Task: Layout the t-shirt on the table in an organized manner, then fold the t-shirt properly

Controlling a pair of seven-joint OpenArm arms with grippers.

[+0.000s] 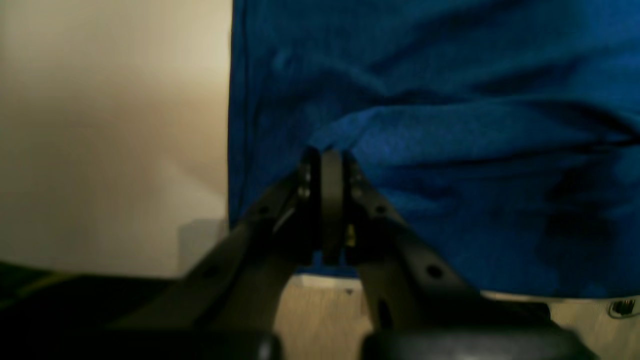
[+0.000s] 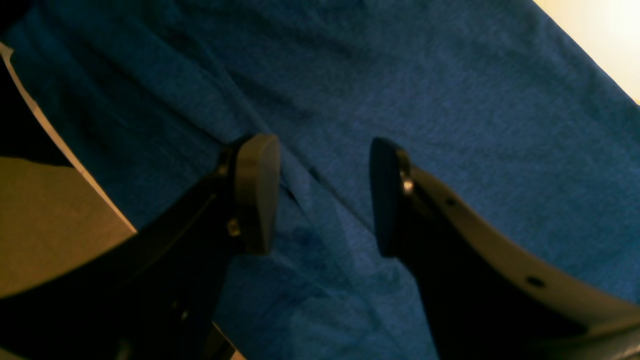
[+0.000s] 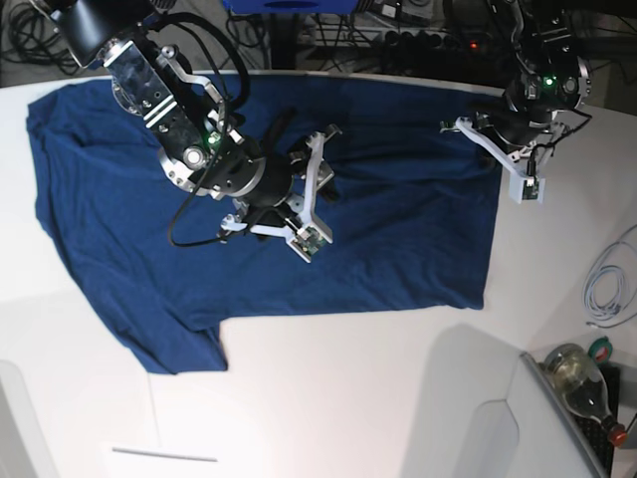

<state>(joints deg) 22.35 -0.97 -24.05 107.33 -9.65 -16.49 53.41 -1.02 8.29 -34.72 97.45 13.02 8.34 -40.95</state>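
The base camera looked straight down from overhead on the whole table (image 3: 328, 398). Each wrist camera rode close behind its own jaws, facing along them at the shirt (image 3: 299, 229) from very near, somewhat blurred. All three shared that blue cloth.

T-shirt (image 3: 398, 229) spread on table (image 3: 328, 398), left end effector (image 1: 331, 200) at its edge.

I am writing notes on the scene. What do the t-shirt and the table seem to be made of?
t-shirt: soft knit fabric, probably cotton jersey; matte navy, with a fine weave grain and loose wrinkles.
table: hard smooth white top, perhaps laminate or plastic; faint sheen, no grain.
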